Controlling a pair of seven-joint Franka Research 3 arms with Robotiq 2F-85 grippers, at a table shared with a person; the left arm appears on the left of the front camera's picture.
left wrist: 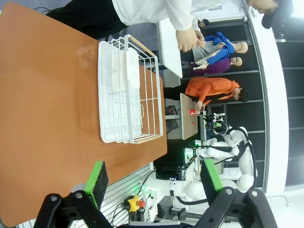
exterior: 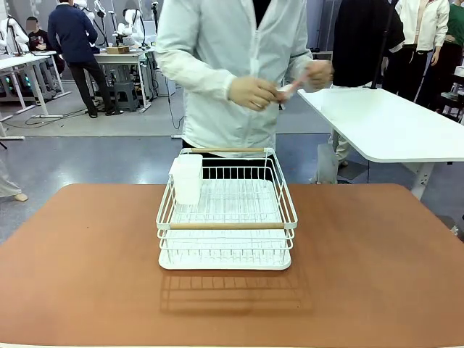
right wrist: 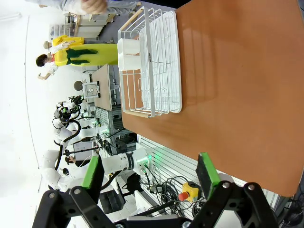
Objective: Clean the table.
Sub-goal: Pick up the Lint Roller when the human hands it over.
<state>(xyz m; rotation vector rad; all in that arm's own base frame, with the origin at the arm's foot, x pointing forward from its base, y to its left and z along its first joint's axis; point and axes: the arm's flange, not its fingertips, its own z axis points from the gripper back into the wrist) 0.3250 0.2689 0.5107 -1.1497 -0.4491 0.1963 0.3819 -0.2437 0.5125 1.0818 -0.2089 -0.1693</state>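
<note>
While my left gripper [left wrist: 154, 179] and right gripper [right wrist: 148, 172] hang with jaws spread wide, holding nothing, the smooth reddish-brown table [left wrist: 47, 95] lies ahead, a white wire dish rack [exterior: 226, 217] at its middle, a person's hands [exterior: 252, 93] beyond it.

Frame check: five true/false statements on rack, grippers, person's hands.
1. The white wire rack stands on the table. True.
2. The left gripper is shut on the rack. False: it is open, empty and apart from the rack.
3. The right gripper is open. True.
4. The person's hands rest on the table. False: they are raised above it, holding a small item.
5. A white container is at a corner of the rack. True.
</note>
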